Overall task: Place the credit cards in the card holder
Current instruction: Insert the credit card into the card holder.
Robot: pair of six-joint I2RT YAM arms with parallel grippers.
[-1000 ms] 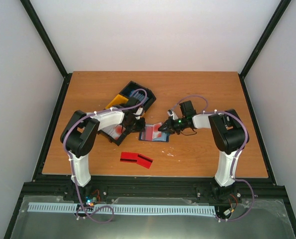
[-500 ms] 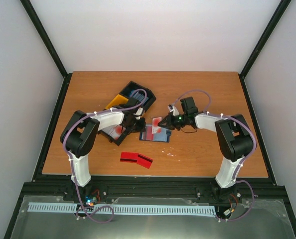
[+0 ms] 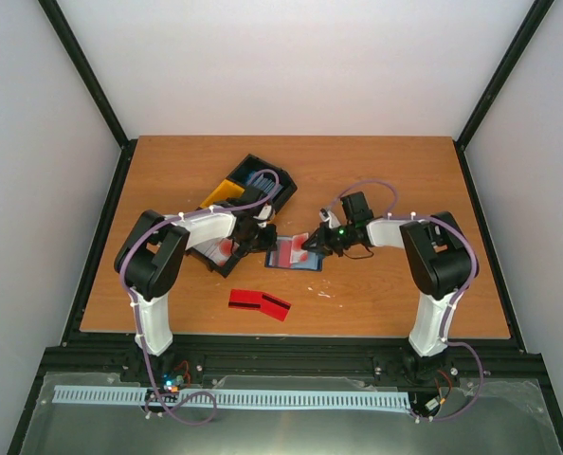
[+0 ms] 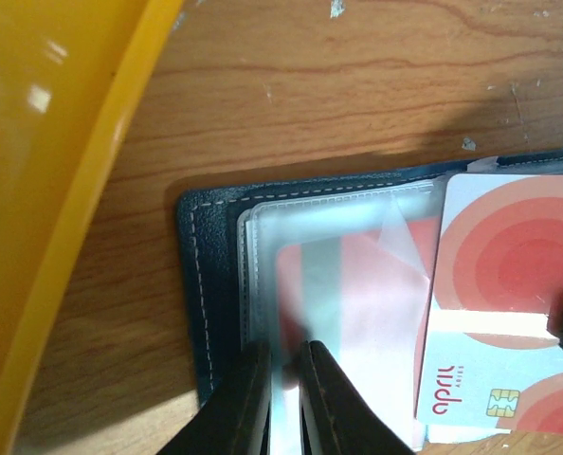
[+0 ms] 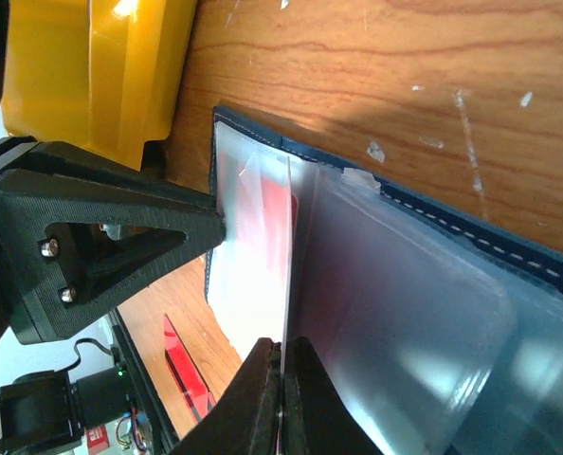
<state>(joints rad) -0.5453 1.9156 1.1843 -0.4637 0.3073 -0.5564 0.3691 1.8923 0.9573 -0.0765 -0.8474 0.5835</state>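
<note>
1 card holder [image 3: 293, 258], open, mid-desk, just right of the bin [image 3: 227, 192]. Left pincer [image 4: 283, 374] clamped on its clear sleeve [image 4: 338, 218]; right pincer [image 5: 282, 374] pressed together on 1 credit card [image 4: 509, 284] at its right side. 2 red credit cards [image 3: 259, 303] lie nearer.

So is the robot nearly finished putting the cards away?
Partway. One red card already sits in a clear pocket of the card holder. The left fingers pin that pocket while the right fingers seem to feed in a white-and-red card. Left to do: the loose cards on the table.
</note>
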